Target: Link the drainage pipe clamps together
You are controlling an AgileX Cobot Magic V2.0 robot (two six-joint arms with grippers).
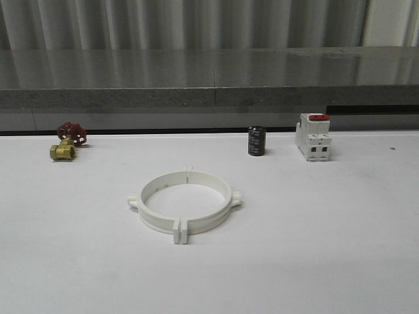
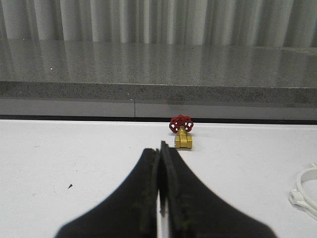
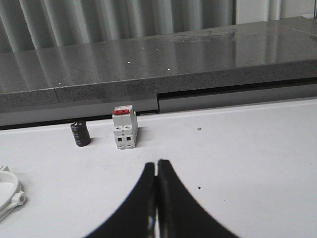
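The two white drainage pipe clamps (image 1: 185, 201) lie on the white table as one closed ring, their flat end tabs meeting at the near side and at the far side. A small lug sticks out on each side. An edge of the ring shows in the left wrist view (image 2: 304, 192) and in the right wrist view (image 3: 9, 192). My left gripper (image 2: 159, 148) is shut with nothing between its black fingers, well away from the ring. My right gripper (image 3: 156, 166) is shut and empty too, over bare table.
A brass valve with a red handwheel (image 1: 67, 140) sits at the back left. A small black cylinder (image 1: 256, 140) and a white block with a red top (image 1: 313, 136) stand at the back right. A grey stone ledge (image 1: 209, 78) runs behind the table.
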